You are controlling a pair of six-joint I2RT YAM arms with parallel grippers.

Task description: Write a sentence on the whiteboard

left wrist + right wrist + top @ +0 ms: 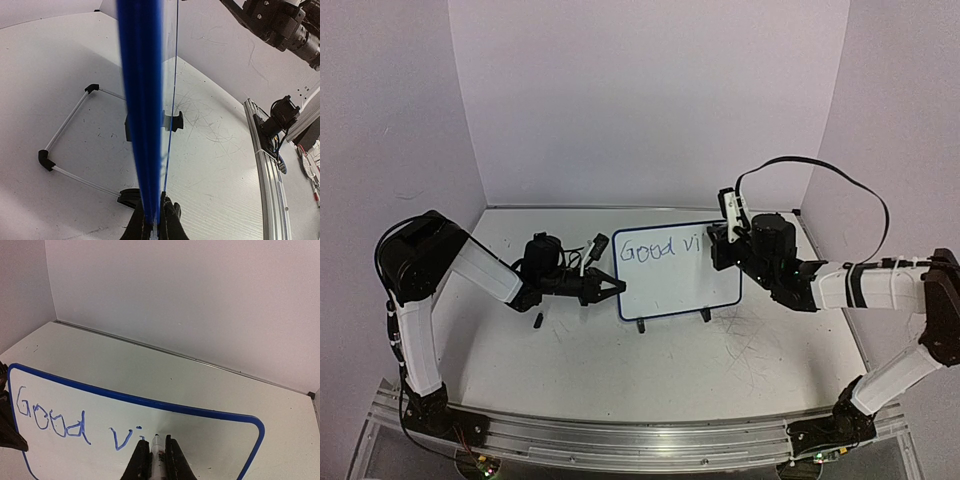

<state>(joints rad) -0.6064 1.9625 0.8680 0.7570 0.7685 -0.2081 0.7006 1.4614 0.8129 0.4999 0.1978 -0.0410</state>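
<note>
Tabletop (pixel 620 370) carries the upright whiteboard (pixel 675 290) at centre, its left edge clenched by the left hand (pixel 612 287). The right hand (pixel 157 460) grasps a marker (pixel 156 444), tip at the board just after "Good vi" of the sentence (pixel 55 420). Writing looks midway; the next letter calls for steady strokes rightward.

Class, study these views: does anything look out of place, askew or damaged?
A small black cap-like piece lies loose on the scratched grey-white tabletop, near the left gripper, left of the blue-framed whiteboard. Nothing else stands out.

Sentence (pixel 658 247) on whiteboard (pixel 680 290), whiteboard on table (pixel 620 370)
</note>
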